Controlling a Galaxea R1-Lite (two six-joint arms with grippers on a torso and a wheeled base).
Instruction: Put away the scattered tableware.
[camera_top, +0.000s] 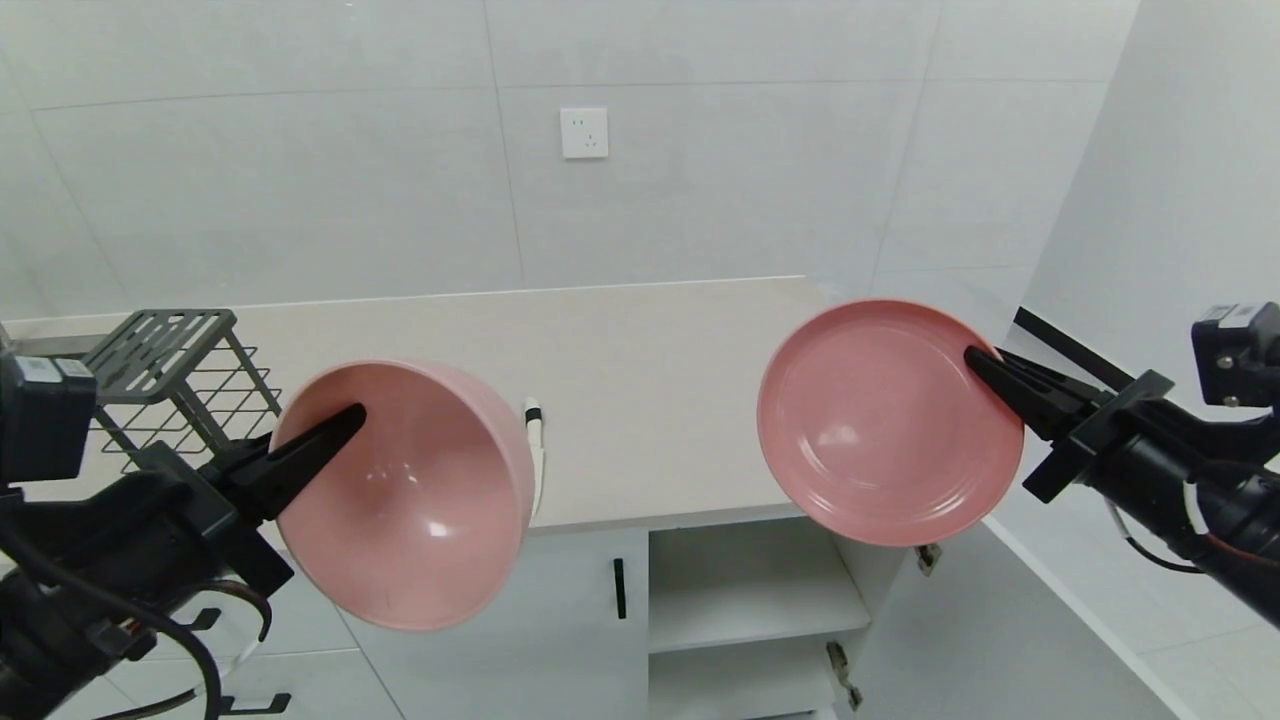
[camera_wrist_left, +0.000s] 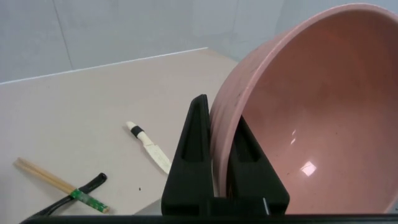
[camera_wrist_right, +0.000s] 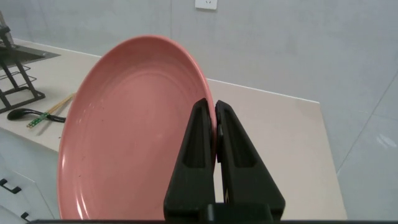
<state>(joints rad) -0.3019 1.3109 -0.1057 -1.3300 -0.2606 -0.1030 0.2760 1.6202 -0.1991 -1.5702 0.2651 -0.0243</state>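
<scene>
Head view: knife (camera_top: 536, 445) partly behind pink bowl (camera_top: 420, 500)

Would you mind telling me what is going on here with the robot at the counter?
The robot holds a dish in each arm, up in front of the counter. Its left gripper is shut on the rim of a pink bowl, its right gripper on the rim of a pink plate. Chopsticks, a black spoon and a white utensil lie on the counter, not yet put away.
</scene>
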